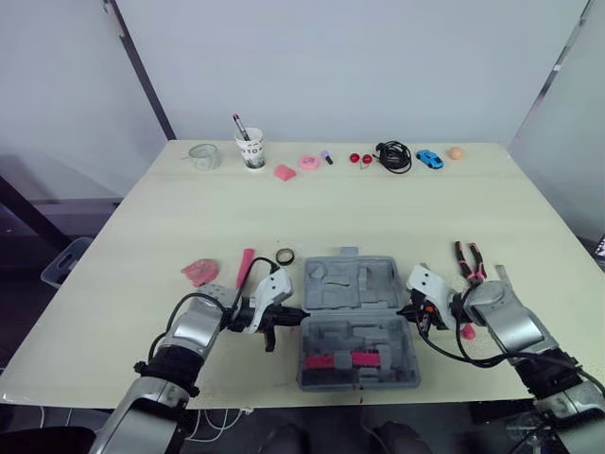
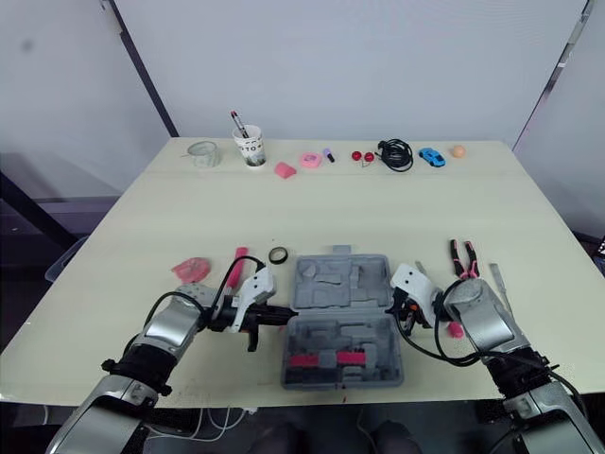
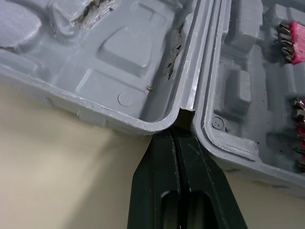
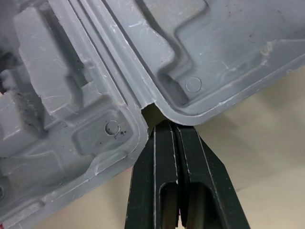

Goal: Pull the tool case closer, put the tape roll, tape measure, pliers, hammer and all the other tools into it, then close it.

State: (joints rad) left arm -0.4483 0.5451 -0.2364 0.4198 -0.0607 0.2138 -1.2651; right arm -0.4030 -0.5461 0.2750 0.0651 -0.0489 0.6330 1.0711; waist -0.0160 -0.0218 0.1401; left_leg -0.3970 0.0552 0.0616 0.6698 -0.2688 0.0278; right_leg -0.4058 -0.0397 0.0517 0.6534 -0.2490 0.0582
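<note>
Finds the left claw [image 1: 302, 312], lower left of centre, pinched fully shut on nothing, tips nosed into the hinge notch of the open tool case [image 1: 350, 284] at lower centre of the counter [image 1: 378, 218]; finds the right claw [image 1: 407, 309] likewise shut and empty at the opposite notch. Risks slipping off the smooth rim under uneven pulling, skewing the case into the tape roll [image 1: 285, 256] or pliers [image 1: 468, 260].
</note>
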